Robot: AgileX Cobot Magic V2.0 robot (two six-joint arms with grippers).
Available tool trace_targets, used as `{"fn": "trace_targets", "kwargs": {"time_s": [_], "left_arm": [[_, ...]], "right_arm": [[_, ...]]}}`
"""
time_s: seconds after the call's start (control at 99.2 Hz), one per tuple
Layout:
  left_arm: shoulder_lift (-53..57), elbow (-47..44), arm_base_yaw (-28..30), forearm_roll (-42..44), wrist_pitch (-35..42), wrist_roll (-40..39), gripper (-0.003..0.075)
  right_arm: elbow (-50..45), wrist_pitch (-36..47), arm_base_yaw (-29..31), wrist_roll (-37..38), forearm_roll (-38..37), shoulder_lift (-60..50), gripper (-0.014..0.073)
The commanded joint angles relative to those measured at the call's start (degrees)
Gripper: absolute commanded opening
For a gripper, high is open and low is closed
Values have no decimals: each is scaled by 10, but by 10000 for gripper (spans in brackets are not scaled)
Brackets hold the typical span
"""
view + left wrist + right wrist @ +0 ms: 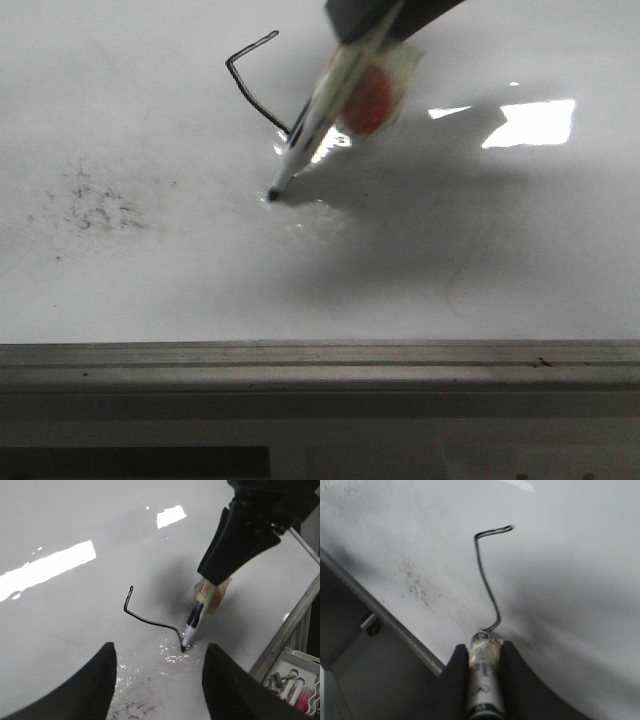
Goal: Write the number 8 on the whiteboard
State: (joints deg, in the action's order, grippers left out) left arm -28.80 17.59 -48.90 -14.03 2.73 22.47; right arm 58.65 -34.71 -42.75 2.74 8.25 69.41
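Observation:
The whiteboard [480, 250] is glossy white with glare. On it is one thin black line [250, 90], a short top stroke, a corner, then a long slanted stroke, not a closed number 8. It also shows in the left wrist view [150, 622] and the right wrist view [485, 575]. My right gripper [484, 647] is shut on a white and black marker [315, 125] wrapped in clear tape. The marker tip [272, 195] touches the board at the line's end. My left gripper [159, 680] is open and empty, held back away from the marker [192, 627].
A grey metal ledge [320, 365] runs along the board's near edge. Dark specks and smudges [95, 205] lie left of the line. A tray with spare markers [292, 682] sits beyond the board's edge in the left wrist view.

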Motion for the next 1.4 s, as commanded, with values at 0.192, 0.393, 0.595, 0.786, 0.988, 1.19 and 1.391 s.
{"fn": "trace_targets", "kwargs": {"time_s": [0.192, 0.393, 0.595, 0.786, 0.988, 1.19, 1.391], "left_arm": [[-1, 19, 2, -5, 42, -4, 363], [-1, 19, 2, -5, 42, -4, 363], [-1, 19, 2, -5, 42, -4, 363], [-1, 19, 2, -2, 40, -4, 363], [-27, 19, -14, -3, 6, -4, 364], [-121, 19, -59, 33, 73, -4, 364], [-218, 19, -82, 32, 170, -4, 364]], "right_arm": [[10, 116, 11, 14, -71, -7, -59], [10, 147, 67, 14, -73, -52, -59], [10, 153, 51, 14, -68, -38, -59], [10, 164, 4, 12, -68, -46, -59], [10, 119, -55, 12, -68, -61, -59], [8, 88, -107, 22, -68, -26, -59], [8, 78, -129, 55, -68, -19, -59]]}}
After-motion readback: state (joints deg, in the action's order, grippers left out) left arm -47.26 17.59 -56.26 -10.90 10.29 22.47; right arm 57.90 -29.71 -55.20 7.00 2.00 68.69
